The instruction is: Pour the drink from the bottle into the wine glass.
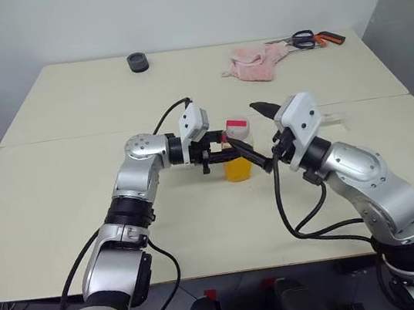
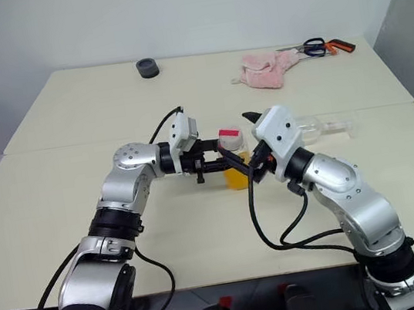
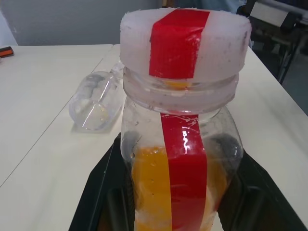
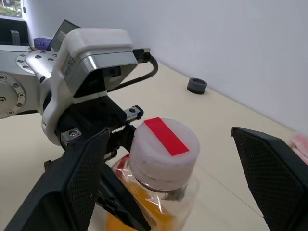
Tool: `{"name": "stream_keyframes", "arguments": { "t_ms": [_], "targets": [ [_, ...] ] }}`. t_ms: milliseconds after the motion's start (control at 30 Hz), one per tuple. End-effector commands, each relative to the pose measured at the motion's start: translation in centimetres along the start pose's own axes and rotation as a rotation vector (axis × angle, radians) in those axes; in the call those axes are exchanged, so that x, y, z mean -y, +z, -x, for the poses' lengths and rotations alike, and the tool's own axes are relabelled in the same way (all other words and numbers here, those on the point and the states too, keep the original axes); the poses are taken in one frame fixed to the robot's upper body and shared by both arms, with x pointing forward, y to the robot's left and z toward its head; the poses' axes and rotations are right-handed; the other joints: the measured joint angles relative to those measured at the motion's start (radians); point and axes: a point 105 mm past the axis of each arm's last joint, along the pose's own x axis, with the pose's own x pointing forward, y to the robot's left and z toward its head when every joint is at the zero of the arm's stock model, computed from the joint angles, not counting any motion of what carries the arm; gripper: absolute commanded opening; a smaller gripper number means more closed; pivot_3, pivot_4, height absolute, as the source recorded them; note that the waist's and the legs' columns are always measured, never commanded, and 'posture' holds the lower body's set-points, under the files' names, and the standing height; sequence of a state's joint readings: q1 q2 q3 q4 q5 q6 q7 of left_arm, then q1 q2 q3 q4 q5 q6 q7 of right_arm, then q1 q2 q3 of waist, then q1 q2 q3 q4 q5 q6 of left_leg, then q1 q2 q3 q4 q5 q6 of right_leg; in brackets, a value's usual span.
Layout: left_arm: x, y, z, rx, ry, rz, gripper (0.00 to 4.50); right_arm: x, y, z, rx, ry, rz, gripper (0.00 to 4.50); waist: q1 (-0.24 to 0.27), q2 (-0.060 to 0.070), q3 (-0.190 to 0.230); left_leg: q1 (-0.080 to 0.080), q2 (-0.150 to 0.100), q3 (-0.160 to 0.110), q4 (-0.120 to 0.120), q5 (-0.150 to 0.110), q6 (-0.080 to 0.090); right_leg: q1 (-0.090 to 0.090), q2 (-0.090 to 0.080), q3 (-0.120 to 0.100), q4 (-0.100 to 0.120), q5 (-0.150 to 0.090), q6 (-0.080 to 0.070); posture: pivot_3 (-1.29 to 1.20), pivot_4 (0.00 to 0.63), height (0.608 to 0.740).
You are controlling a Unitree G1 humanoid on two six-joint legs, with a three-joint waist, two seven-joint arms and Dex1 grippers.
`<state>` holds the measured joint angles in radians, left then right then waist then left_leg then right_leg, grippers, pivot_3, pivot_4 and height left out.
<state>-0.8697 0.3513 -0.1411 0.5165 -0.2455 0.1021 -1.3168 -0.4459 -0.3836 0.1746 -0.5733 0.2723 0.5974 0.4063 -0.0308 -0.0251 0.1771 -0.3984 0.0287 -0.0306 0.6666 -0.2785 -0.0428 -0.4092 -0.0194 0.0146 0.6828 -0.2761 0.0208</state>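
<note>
I see the pale table (image 1: 68, 215) in front of me. My left gripper (image 1: 222, 153) reaches across from my left and is clamped on the bottle (image 1: 237, 150), which stands upright near the middle of the table with its white cap (image 4: 164, 151) on; a red tape strip (image 3: 183, 159) runs over the cap and down the side. The drink (image 3: 149, 192) fills the lower part of the bottle. My right gripper (image 4: 168, 187) sits just beside the bottle, jaws spread wide on either side of the cap, not touching it. The wine glass (image 2: 320, 129) lies on its side behind the right gripper. Along the far edge sit a pink cloth (image 1: 258, 61), scissors (image 1: 313, 38) and a small dark round object (image 1: 138, 61).
</note>
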Motion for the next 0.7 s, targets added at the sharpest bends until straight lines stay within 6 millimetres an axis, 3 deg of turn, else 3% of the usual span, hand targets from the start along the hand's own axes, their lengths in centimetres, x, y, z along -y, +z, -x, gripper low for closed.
{"name": "stream_keyframes", "arguments": {
  "t_ms": [33, 700],
  "targets": [
    [-0.6, 2.2, 0.1, 0.040, 0.009, -0.075, 1.69, 0.3, 1.3, -0.4, 0.057, -0.020, 0.049, 4.31, 0.000, 0.000, 0.000, 0.000, 0.000, 0.000, 0.000, 0.000, 0.000, 0.000, 0.000, 0.000, 0.000, 0.000, 0.000, 0.00, 0.150, 0.740],
    [-0.5, 2.1, 0.1, 0.041, 0.008, -0.071, 1.69, 1.6, 0.6, 0.0, 0.037, -0.092, 0.026, 4.31, 0.000, 0.000, 0.000, 0.000, 0.000, 0.000, 0.000, 0.000, 0.000, 0.000, 0.000, 0.000, 0.000, 0.000, 0.000, 0.00, 0.150, 0.740]
  ]
}}
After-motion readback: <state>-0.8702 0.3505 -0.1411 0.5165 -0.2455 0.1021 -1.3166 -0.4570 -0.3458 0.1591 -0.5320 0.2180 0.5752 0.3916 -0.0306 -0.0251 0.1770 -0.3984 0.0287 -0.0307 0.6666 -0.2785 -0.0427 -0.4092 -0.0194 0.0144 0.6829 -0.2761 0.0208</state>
